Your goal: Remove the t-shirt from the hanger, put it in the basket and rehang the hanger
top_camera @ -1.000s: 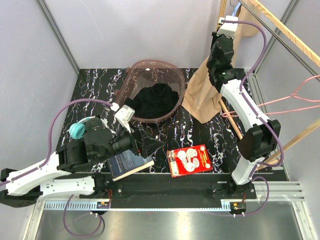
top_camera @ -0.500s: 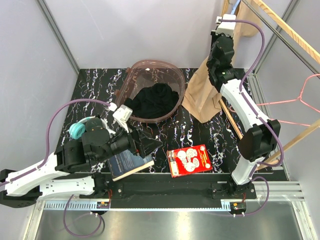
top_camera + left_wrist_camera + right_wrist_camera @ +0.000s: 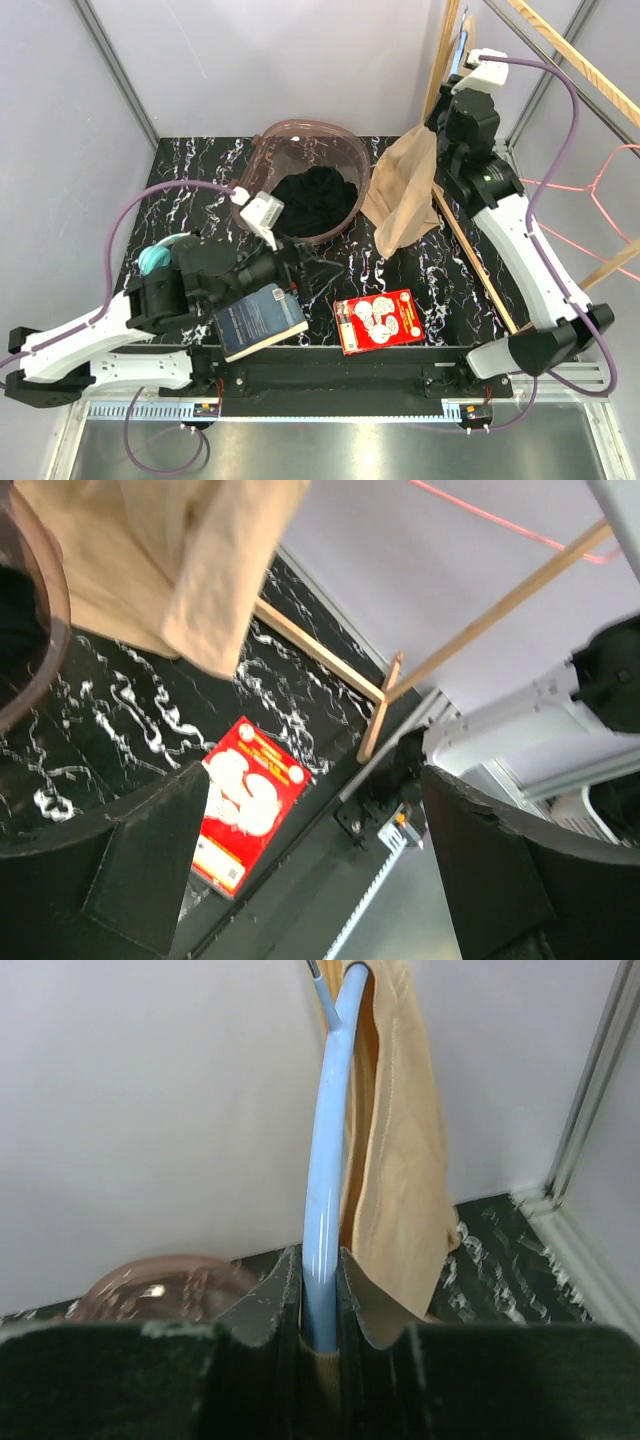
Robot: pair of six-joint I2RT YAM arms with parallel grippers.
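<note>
Right end effector (image 3: 322,1305) clamped tight on blue hanger (image 3: 325,1150), far right above surface (image 3: 200,190); tan t-shirt (image 3: 405,195) hangs from it, hem beside pink basket (image 3: 300,150). Left end effector (image 3: 320,870) wide open, empty, near centre

Risk: hanger rotates in pinch, or shirt neck snags on hanger when pulled

Red card (image 3: 378,320), book (image 3: 258,320): no legible writing

Tan t-shirt (image 3: 405,195) hangs draped on the upright light-blue hanger (image 3: 325,1160).
</note>
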